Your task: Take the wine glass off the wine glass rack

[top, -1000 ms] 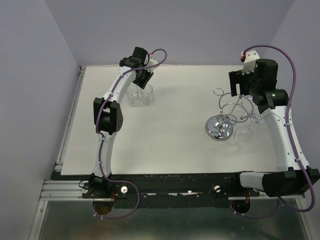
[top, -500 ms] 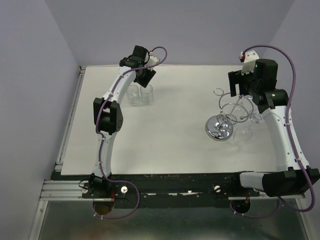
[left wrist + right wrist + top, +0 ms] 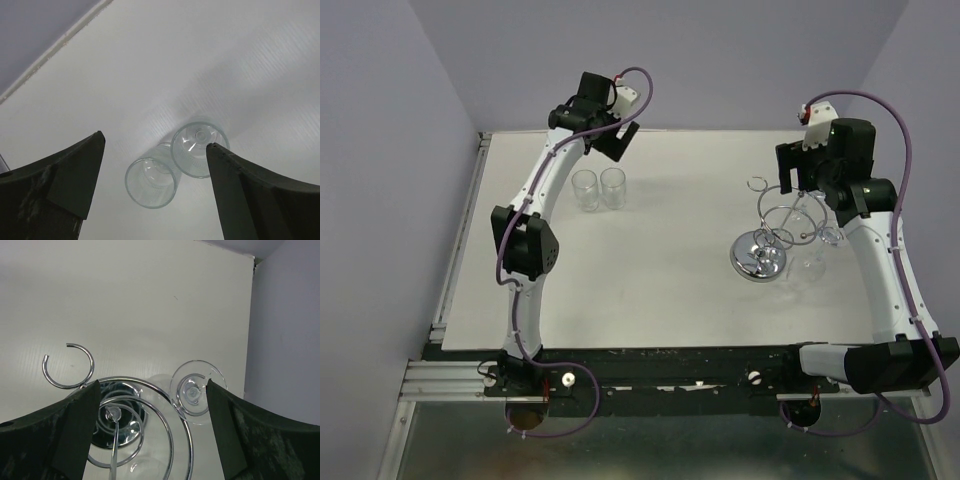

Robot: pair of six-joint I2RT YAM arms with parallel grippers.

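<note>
The wine glass [image 3: 192, 392] hangs by its foot from a loop of the wine glass rack [image 3: 114, 413], just ahead of the wide-spread right gripper [image 3: 152, 385], while the left gripper [image 3: 155, 142], also spread, hovers above two upright clear glasses [image 3: 151, 182].

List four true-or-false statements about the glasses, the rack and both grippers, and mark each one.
1. A wine glass hangs from the wine glass rack. True.
2. The right gripper is shut on that glass. False: it is open, above the rack.
3. The left gripper holds a glass. False: it is open and empty, above the two clear glasses.
4. The two clear glasses stand side by side on the table. True.
</note>
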